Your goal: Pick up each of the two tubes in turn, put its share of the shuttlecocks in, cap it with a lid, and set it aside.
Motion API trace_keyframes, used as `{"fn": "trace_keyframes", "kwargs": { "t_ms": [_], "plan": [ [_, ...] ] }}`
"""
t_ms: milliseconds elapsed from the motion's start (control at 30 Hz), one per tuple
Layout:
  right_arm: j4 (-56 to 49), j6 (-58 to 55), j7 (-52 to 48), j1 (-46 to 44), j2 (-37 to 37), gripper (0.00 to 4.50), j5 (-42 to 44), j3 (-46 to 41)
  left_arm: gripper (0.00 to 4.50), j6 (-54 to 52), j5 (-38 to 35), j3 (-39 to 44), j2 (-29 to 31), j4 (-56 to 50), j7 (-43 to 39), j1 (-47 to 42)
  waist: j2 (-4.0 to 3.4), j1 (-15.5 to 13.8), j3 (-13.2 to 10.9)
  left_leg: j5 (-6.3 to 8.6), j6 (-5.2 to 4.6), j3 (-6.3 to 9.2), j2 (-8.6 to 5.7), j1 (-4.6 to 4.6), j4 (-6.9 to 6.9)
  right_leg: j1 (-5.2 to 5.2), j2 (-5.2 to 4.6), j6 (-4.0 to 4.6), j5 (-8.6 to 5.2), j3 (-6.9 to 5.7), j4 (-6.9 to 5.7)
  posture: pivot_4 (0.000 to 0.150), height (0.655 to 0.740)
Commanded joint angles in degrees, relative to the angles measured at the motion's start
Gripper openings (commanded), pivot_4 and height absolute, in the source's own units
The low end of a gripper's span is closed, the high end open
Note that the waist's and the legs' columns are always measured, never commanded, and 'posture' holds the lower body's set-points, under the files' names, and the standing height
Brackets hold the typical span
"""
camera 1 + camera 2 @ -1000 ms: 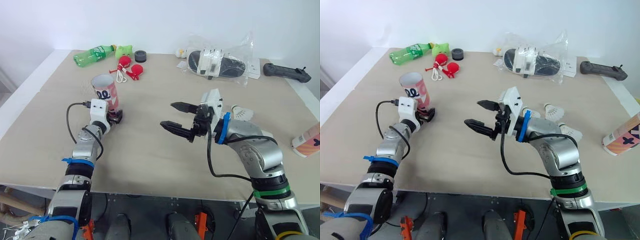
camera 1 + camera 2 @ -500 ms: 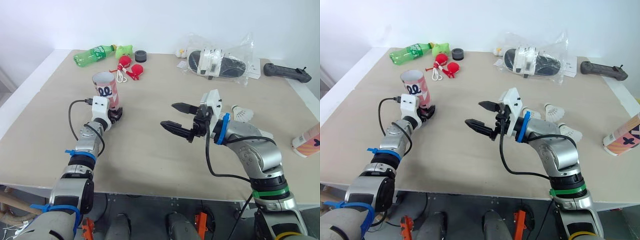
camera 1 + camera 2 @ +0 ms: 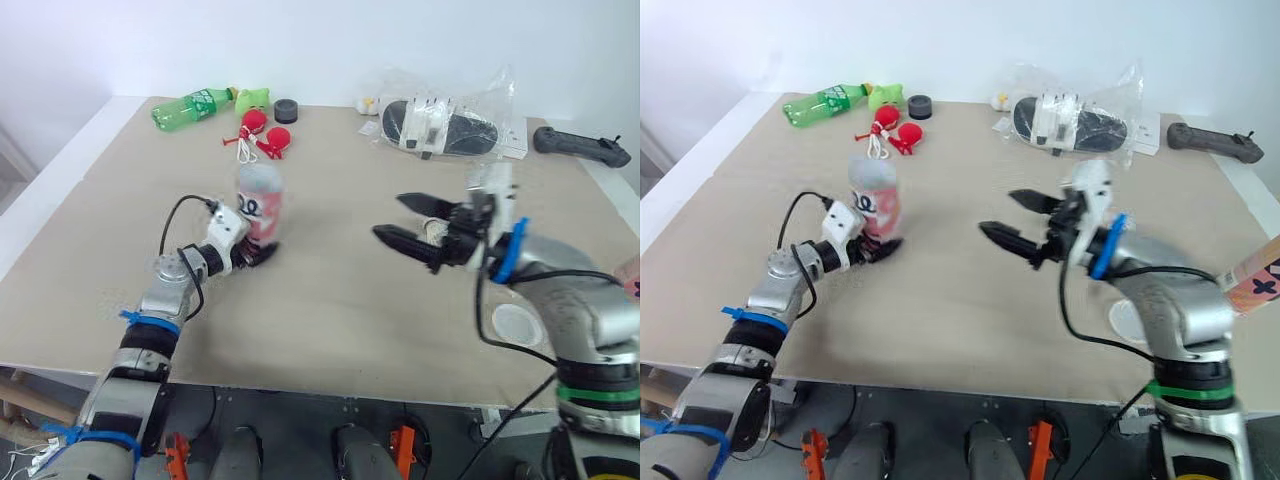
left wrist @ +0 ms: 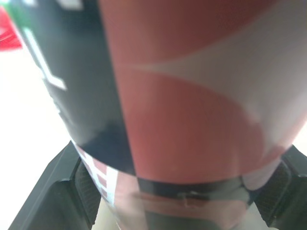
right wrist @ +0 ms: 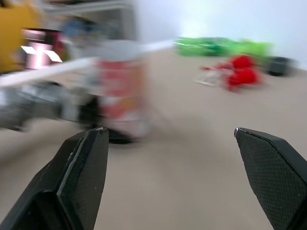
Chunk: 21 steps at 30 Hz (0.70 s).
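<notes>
1. Gripping the low end of the pink tube (image 3: 261,205), the left tool (image 3: 255,253) has its two fingers shut tight on it, one on each side.
2. The tube has moved since a second ago. It stood nearer the left edge of the tabletop (image 3: 330,300), and now it is closer to the middle. It stands about upright.
3. The right tool (image 3: 388,216) has moved too, toward the right edge. Its fingers are wide apart and hold nothing. They point at the tube but are well apart from it.
4. A pale round disc (image 3: 517,325) now shows by the right arm, near the front edge. The arm covered that spot before. It is too faint to tell if it is a lid.
5. The right arm now covers the spot where the white shuttlecocks lay.
6. The second tube (image 3: 1255,285) lies at the right edge, and the side of the picture cuts it off.
7. The held tube looks smeared, so its print is hard to read. In the left wrist view its top is cut off.
8. The green bottle (image 3: 190,106) and the plastic bag (image 3: 450,125) have stayed by the far edge.
</notes>
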State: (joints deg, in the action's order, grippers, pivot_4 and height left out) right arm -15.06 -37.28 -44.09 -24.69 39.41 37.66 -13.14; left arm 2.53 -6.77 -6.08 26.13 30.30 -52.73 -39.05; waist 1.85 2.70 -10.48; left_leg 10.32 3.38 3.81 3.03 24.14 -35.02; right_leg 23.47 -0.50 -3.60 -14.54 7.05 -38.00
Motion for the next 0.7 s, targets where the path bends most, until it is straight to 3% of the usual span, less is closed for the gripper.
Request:
{"fn": "trace_keyframes", "kwargs": {
  "t_ms": [33,200,367,533,700],
  "plan": [
    [-2.14,2.69,6.36,3.56,1.07,4.5,-5.12,-4.18,3.69,-3.82,0.12,-2.73,5.39,-9.16,-9.17,-1.51,-0.01,0.07,0.0,0.0,0.0,0.02,0.0,0.0,0.0,0.0,0.01,-0.11,-0.07,-0.01,-0.02,0.15,0.74],
    [-6.94,2.53,15.31,10.13,-2.18,4.5,-10.21,-3.4,3.69,-9.37,1.94,-6.57,11.35,-14.66,-16.78,-3.43,-0.06,0.28,0.01,-0.03,-0.04,0.04,0.01,-0.07,-0.01,0.0,0.03,-0.19,-0.12,0.0,-0.06,0.15,0.74],
    [-10.48,2.68,26.59,13.66,-9.02,4.5,-20.19,5.0,3.69,-16.33,4.29,-10.85,15.62,-20.39,-22.18,-3.77,-0.09,0.66,0.01,-0.03,-0.04,0.07,0.04,-0.06,-0.01,0.02,0.1,-0.14,-0.15,0.0,-0.09,0.15,0.74],
    [-4.99,5.45,35.21,11.77,-14.76,4.5,-28.13,7.71,3.69,-20.37,5.41,-12.22,16.14,-23.36,-22.78,-3.18,-0.09,0.6,0.0,-0.04,-0.03,0.07,0.04,-0.01,-0.05,0.03,0.08,-0.14,-0.15,-0.01,-0.09,0.15,0.74],
    [2.29,6.99,37.61,8.05,-18.42,4.5,-31.58,9.78,3.69,-22.52,6.4,-12.8,16.33,-24.02,-22.77,-2.72,-0.1,0.6,0.01,-0.04,-0.04,0.08,0.06,-0.02,-0.05,0.04,0.09,-0.12,-0.15,-0.04,-0.1,0.15,0.74]
  ]
}}
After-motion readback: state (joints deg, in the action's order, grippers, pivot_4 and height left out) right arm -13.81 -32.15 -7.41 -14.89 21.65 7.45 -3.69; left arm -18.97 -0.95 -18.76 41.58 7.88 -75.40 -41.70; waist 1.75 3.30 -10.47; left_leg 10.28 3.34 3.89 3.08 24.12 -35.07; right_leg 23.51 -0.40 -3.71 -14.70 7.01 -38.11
